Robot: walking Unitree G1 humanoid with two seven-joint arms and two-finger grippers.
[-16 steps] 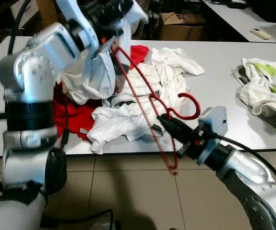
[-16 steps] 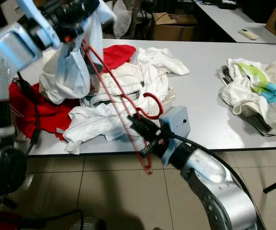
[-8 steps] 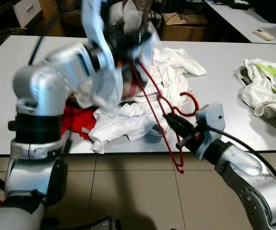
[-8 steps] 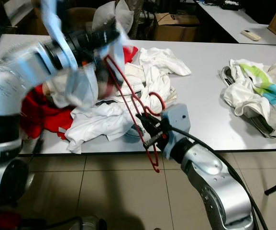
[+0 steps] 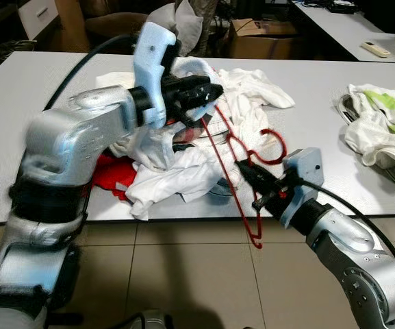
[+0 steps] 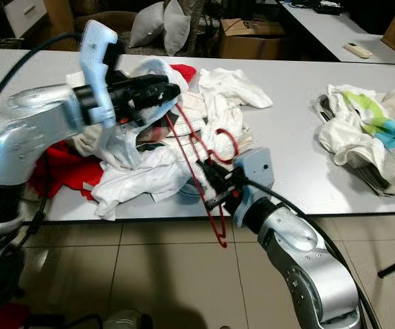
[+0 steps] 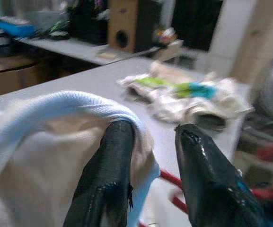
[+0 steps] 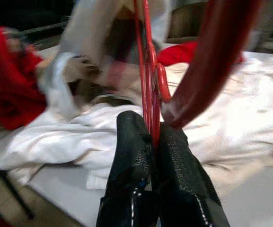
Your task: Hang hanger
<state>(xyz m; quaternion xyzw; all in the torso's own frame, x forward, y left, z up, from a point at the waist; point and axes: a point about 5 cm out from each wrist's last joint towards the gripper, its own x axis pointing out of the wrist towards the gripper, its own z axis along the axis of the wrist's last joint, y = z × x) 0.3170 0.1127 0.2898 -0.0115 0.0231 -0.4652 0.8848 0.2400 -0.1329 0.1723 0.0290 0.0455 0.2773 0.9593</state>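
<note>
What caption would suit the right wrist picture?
Right gripper pinches a red hanger above a pile of white clothes.

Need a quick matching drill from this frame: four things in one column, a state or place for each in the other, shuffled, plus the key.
Things:
1. red hanger
2. pale blue-edged garment
3. white, green and blue clothes
4. red garment

States or places:
A. lying apart on the table's right side
B. at the open left gripper above the clothes pile
C. partly under the white clothes at the pile's left edge
D. clamped in the right gripper, lower corner hanging past the table edge

Pairs: 1-D, 2-B, 3-A, 4-C
</note>
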